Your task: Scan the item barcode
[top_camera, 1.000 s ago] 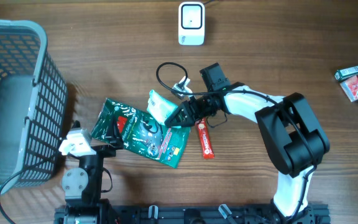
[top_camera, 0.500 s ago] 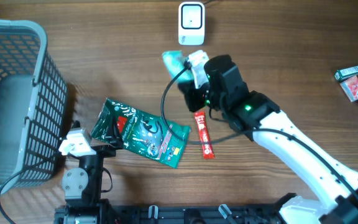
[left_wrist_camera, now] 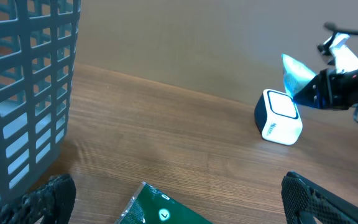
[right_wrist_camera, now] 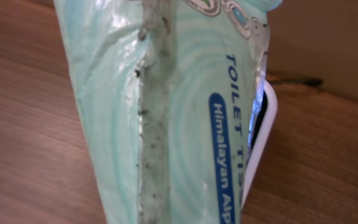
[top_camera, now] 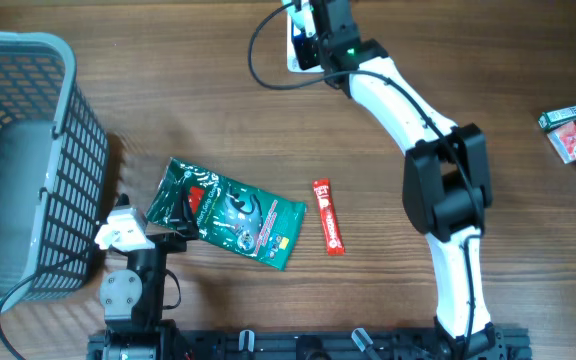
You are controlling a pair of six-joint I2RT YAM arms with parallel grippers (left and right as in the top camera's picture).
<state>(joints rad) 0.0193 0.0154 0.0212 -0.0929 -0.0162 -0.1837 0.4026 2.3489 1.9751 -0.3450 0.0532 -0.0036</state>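
— What crowds the scanner (left_wrist_camera: pixel 278 118) on my feed?
— I see the right arm (top_camera: pixel 398 100) slanting in from its lower right. The tissue pack (left_wrist_camera: pixel 295 74) is held close over it, and a black cable (top_camera: pixel 252 52) loops just left.
— Any open lanes?
— Bare wood further left, up to the basket (top_camera: pixel 28 150). Well below the scanner lie the green pouch (top_camera: pixel 233 212) and red sachet (top_camera: pixel 329 229), with clear wood between.

Table (top_camera: pixel 168 80), seen from overhead. Basket (top_camera: pixel 28 150) stands at the far left. Scanner (left_wrist_camera: pixel 278 118) sits at the far edge, centre. Tissue pack (left_wrist_camera: pixel 296 74) is off the table, close over the scanner, clamped in the right gripper (left_wrist_camera: pixel 314 91); contact with the scanner cannot be told. Pouch (top_camera: pixel 233 212) lies flat near the front, right of the basket. Sachet (top_camera: pixel 329 230) lies just right of the pouch, not touching. Small packets (top_camera: pixel 568 130) lie at the far right edge.
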